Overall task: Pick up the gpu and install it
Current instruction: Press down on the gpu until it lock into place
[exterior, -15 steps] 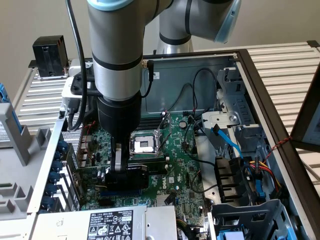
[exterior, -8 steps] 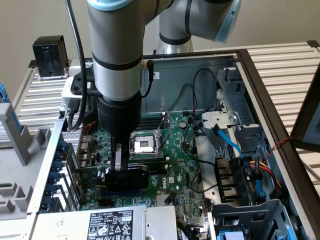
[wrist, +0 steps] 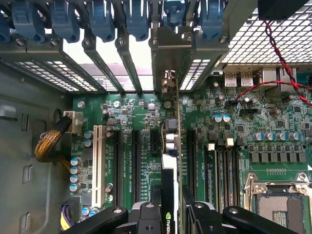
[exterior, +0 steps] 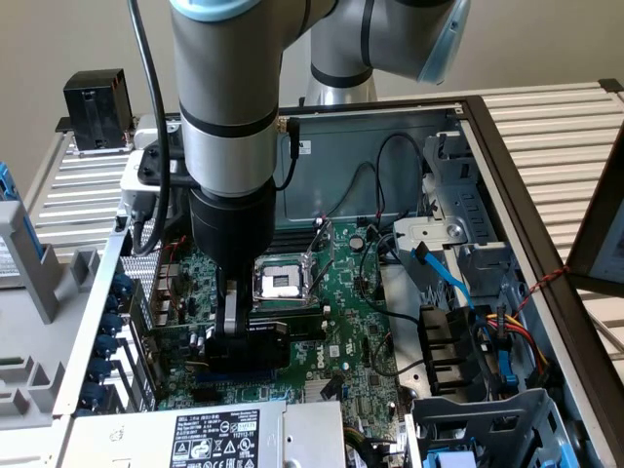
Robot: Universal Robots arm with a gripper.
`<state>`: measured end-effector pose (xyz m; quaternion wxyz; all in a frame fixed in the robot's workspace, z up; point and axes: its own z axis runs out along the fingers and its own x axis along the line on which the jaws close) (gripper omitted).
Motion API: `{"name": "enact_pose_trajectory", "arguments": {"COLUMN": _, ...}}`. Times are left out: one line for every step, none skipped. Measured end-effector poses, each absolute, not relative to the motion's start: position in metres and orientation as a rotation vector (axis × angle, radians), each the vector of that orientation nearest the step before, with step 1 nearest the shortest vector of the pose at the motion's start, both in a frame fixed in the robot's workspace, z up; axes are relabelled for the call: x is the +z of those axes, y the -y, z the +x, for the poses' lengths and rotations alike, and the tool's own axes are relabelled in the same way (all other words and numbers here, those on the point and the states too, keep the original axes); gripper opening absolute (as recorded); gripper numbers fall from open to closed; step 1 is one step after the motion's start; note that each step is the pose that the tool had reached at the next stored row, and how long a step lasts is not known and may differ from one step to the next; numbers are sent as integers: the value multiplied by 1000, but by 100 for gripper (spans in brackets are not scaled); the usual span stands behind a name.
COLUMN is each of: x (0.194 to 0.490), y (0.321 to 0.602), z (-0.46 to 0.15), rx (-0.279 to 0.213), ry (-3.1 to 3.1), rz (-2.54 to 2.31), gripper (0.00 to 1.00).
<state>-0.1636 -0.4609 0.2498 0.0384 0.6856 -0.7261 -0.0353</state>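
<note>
Gpu (wrist: 171, 161) stands edge-on between the tool (wrist: 170, 214) fingers — clamped — over the motherboard (wrist: 136, 117).

NVIDIA logo on the gpu (wrist: 170, 222)

Sitting on a slatted metal surface (exterior: 556, 127), backing onto a plain beige wall (exterior: 58, 39), catching soft even light from above.

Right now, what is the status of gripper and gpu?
Gripper shut on gpu. Gpu on edge over motherboard slots, bracket end at rear slot covers. Nothing seen in the way.
</note>
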Motion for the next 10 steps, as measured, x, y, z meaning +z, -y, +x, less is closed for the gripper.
{"name": "enact_pose_trajectory", "arguments": {"x": 250, "y": 461, "z": -164, "rx": -108, "ry": 2227, "rz": 2103, "gripper": 26}}
{"name": "enact_pose_trajectory", "arguments": {"x": 250, "y": 461, "z": -164, "rx": -109, "ry": 2227, "rz": 2103, "gripper": 26}}
{"name": "enact_pose_trajectory", "arguments": {"x": 250, "y": 461, "z": -164, "rx": -109, "ry": 2227, "rz": 2102, "gripper": 26}}
{"name": "enact_pose_trajectory", "arguments": {"x": 250, "y": 461, "z": -164, "rx": -109, "ry": 2226, "rz": 2102, "gripper": 26}}
{"name": "enact_pose_trajectory", "arguments": {"x": 250, "y": 461, "z": -164, "rx": -109, "ry": 2227, "rz": 2102, "gripper": 26}}
{"name": "enact_pose_trajectory", "arguments": {"x": 250, "y": 461, "z": -164, "rx": -109, "ry": 2226, "rz": 2102, "gripper": 26}}
{"name": "enact_pose_trajectory", "arguments": {"x": 250, "y": 461, "z": -164, "rx": -109, "ry": 2227, "rz": 2102, "gripper": 26}}
{"name": "enact_pose_trajectory", "arguments": {"x": 250, "y": 461, "z": -164, "rx": -109, "ry": 2227, "rz": 2102, "gripper": 26}}
{"name": "enact_pose_trajectory", "arguments": {"x": 250, "y": 461, "z": -164, "rx": -109, "ry": 2226, "rz": 2102, "gripper": 26}}
{"name": "enact_pose_trajectory", "arguments": {"x": 250, "y": 461, "z": -164, "rx": -109, "ry": 2227, "rz": 2102, "gripper": 26}}
